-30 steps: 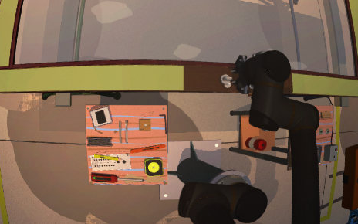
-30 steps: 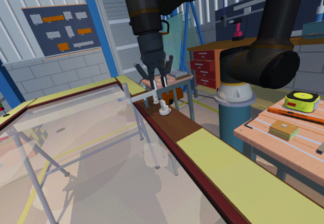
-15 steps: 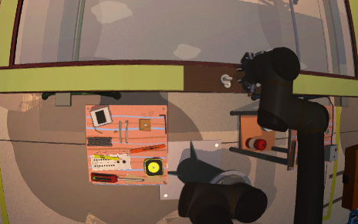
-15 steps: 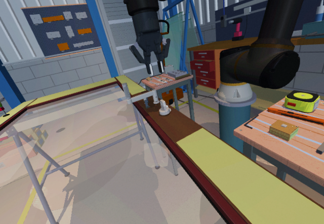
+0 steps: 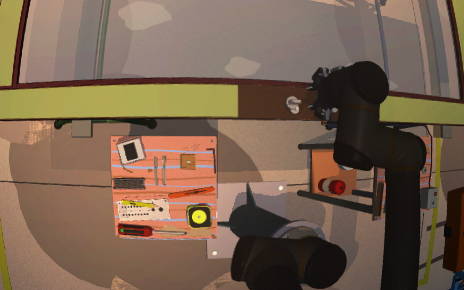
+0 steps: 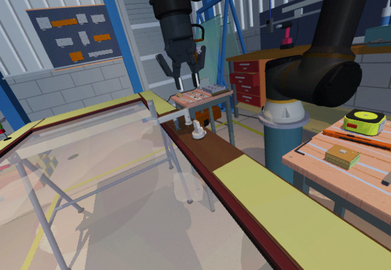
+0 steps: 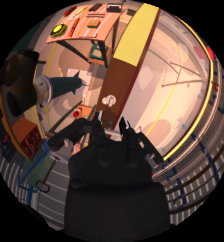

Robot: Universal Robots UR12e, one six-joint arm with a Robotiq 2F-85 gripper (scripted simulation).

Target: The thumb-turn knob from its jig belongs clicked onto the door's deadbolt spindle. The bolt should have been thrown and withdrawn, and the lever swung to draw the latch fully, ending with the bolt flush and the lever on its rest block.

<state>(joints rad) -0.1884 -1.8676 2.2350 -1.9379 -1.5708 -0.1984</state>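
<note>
My gripper (image 6: 187, 85) (image 7: 111, 120) hangs above the brown lock section of the door's near rail (image 6: 208, 147), a little past the thumb-turn knob. The white thumb-turn knob (image 6: 198, 130) (image 7: 110, 100) (image 5: 292, 103) sits upright on that brown section. The grey lever (image 6: 169, 116) lies just beyond the knob and reaches out over the glass panel. The small table with the jig (image 6: 202, 96) stands behind the door rail. My gripper is open and empty.
The door's yellow-green rail (image 6: 300, 219) runs toward the near right. A workbench (image 6: 347, 163) with a tape measure (image 6: 364, 121) and a wooden block stands to the right. My arm's base column (image 6: 282, 134) rises between bench and door. A red button box (image 5: 333, 186) sits under the arm.
</note>
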